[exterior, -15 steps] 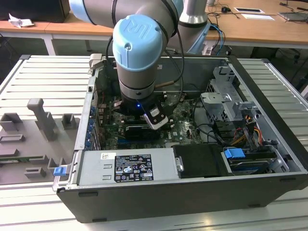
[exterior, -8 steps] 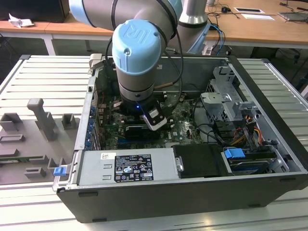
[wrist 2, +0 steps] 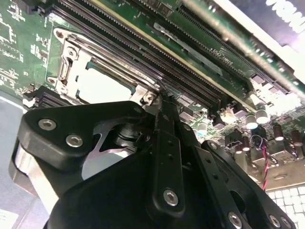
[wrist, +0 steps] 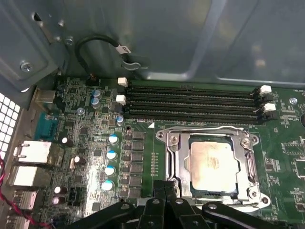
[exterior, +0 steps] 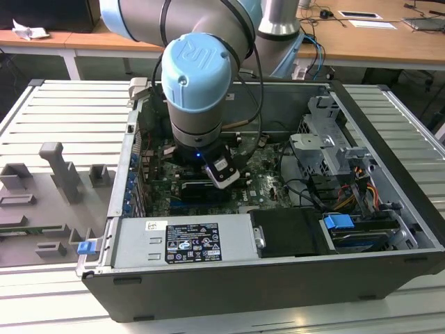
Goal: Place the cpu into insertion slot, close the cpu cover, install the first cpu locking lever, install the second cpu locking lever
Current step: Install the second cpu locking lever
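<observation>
While poised low over the green circuit board point(wrist: 143, 157) inside the open computer case point(exterior: 389, 229), tool point(wrist: 164, 188) seen with fingers drawn together, tips touching and clamped on nothing, just beside the near edge of the insertion slot point(wrist: 178, 157). Seen in the second wrist view as two closed black fingers point(wrist 2: 167, 143) reaching toward the socket corner.

Just beyond the fingertips, cpu point(wrist: 212, 164) lying flat and square in the insertion slot, dull tan top showing through the central window. Folded down around it, cpu cover point(wrist: 248, 160), silvery frame lying flat on the chip's edges.

Judged from this: chip placement done, cover closing apparently done. Unclear whether either thin locking lever along the frame's sides is hooked under its catch.

Farther out, long black memory slots point(wrist: 190, 102) running beside the socket, and round capacitors point(wrist: 112, 155) on the other side.
</observation>
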